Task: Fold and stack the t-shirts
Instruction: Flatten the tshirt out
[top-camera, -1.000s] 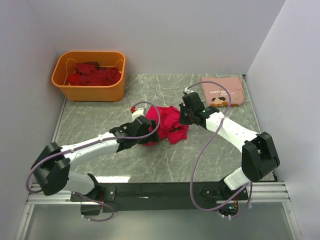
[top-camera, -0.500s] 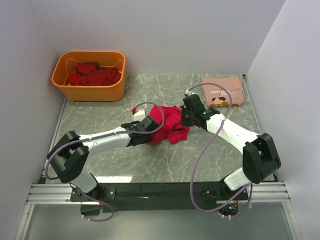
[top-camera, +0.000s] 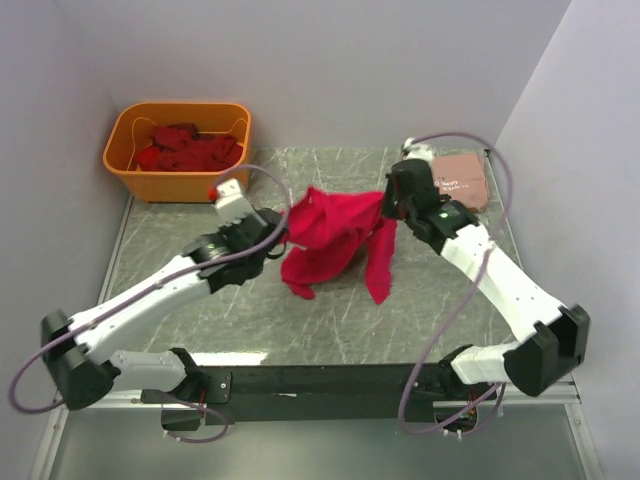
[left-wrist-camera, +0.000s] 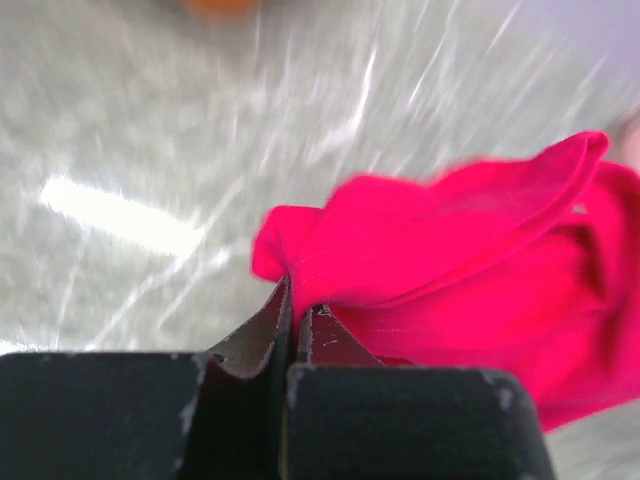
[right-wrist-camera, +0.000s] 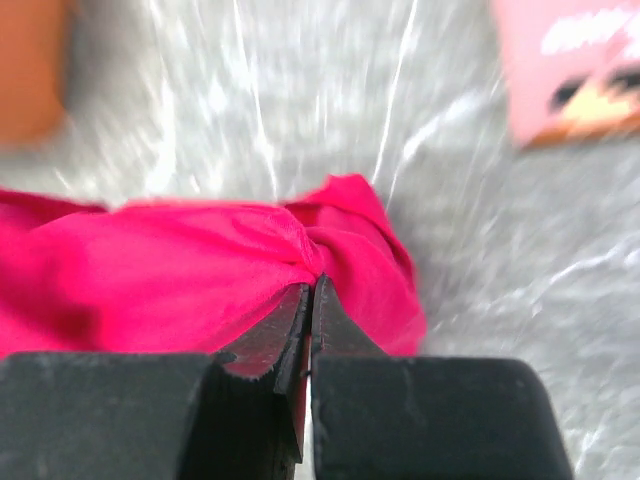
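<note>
From above, the bright crimson-pink cloth t-shirt (top-camera: 330, 240) is strung between the two arms over the middle of the grey marbled worktop (top-camera: 330, 320). The left claw (top-camera: 283, 238) is pinched onto its left edge and the right claw (top-camera: 387, 212) onto its right edge. The cloth sags between them, with two ends hanging toward the near side; whether those ends touch the worktop cannot be told. The orange plastic tub (top-camera: 180, 186) stands in the far left corner with dark red t-shirts (top-camera: 190, 150) heaped inside. The dusty salmon-pink folded t-shirt (top-camera: 462, 182) lies flat at the far right, partly behind the right arm.

In the left wrist view, the left claw (left-wrist-camera: 297, 318) has its black fingers pressed together with a bunched fold of the crimson-pink cloth t-shirt (left-wrist-camera: 470, 270) nipped at the tips. The rest of the cloth spreads away to the right over the blurred worktop (left-wrist-camera: 150, 130).

In the right wrist view, the right claw (right-wrist-camera: 310, 297) is likewise closed tight on a gathered pleat of the crimson-pink cloth t-shirt (right-wrist-camera: 200, 270), which stretches off to the left. The salmon-pink t-shirt (right-wrist-camera: 570, 70), its dark-and-white print blurred, lies at the upper right, and a smear of the orange tub (right-wrist-camera: 30, 70) shows at the upper left.
</note>
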